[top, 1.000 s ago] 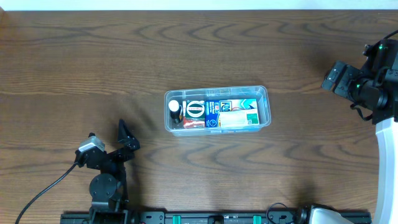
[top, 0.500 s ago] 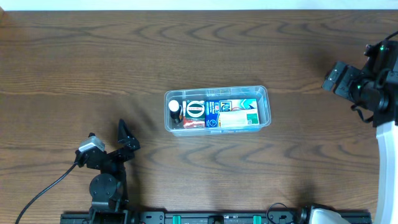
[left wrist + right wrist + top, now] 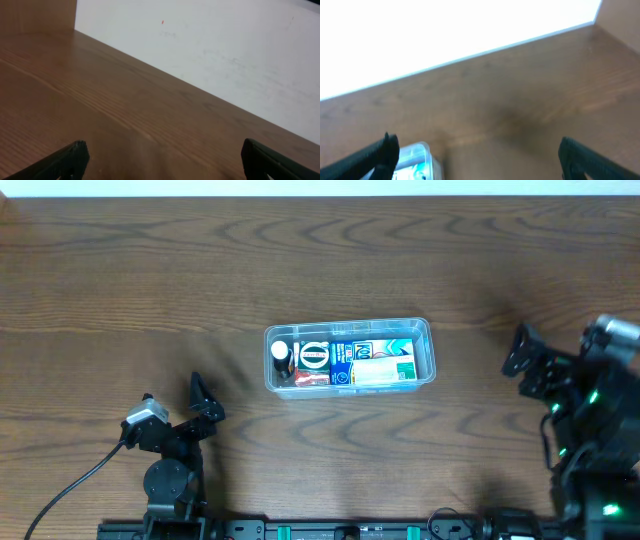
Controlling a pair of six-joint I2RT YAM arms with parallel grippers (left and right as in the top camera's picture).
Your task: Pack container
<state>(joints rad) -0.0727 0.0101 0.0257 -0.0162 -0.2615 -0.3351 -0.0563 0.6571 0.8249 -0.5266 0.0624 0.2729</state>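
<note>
Left end effector (image 3: 205, 398) and right end effector (image 3: 518, 352) both gape empty; I'd pinch the probably light, flexy, slick container (image 3: 425, 350) by its three o'clock rim.

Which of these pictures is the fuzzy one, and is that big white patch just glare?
Right wrist view: soft throughout, the table's grain smeared, the container a blur at the bottom edge, the white band featureless, overexposed. Left wrist view: crisper, grain clear, faint marks visible on the white. Overhead view: sharp, evenly lit, labels in the container distinct.

Black jointed arms (image 3: 172, 442), green lights (image 3: 592, 396)
</note>
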